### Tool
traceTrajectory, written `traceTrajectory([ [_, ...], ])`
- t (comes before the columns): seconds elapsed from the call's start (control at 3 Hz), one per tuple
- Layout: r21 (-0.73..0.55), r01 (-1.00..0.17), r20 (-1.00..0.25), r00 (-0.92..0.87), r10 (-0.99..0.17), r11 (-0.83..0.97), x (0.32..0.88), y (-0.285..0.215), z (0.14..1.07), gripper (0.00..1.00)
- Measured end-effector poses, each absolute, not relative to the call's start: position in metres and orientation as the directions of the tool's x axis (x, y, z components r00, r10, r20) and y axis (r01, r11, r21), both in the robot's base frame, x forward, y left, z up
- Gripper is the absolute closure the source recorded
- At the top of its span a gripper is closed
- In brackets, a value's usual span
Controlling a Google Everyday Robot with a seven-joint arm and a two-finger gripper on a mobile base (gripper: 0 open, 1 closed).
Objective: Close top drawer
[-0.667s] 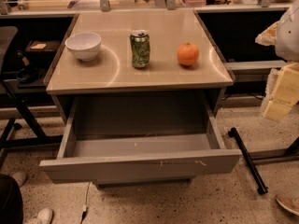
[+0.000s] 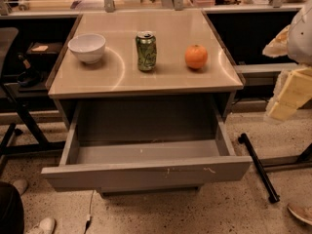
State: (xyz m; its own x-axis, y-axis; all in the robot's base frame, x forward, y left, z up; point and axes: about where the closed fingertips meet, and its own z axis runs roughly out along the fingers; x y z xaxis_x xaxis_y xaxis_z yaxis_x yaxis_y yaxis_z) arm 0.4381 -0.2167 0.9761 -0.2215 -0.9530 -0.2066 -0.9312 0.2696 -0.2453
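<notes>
The top drawer point(image 2: 146, 173) of the grey cabinet is pulled far out and empty inside. Its flat, handle-less front faces me, with small pale scratches at the middle and right. My gripper point(image 2: 290, 95) is at the right edge of the view. It is a pale yellow and white shape held in the air, to the right of the cabinet and above the level of the drawer front. It touches neither the drawer nor the cabinet.
On the cabinet top point(image 2: 117, 77) stand a white bowl point(image 2: 87, 48), a green can point(image 2: 146, 51) and an orange point(image 2: 196, 56). A black bar point(image 2: 258, 167) lies on the floor at right. A chair base point(image 2: 19, 126) is at left, and shoes point(image 2: 41, 225) are at bottom left.
</notes>
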Motion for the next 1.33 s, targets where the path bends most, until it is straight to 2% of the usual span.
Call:
traceTrajectory([
  [1.0, -0.245, -0.931, -0.207, -0.222, -0.953, 0.270, 0.4381, -0.2167, 0.9762, 0.87],
  [1.33, -0.245, -0.931, -0.207, -0.222, -0.953, 0.270, 0.4381, -0.2167, 0.9762, 1.00],
])
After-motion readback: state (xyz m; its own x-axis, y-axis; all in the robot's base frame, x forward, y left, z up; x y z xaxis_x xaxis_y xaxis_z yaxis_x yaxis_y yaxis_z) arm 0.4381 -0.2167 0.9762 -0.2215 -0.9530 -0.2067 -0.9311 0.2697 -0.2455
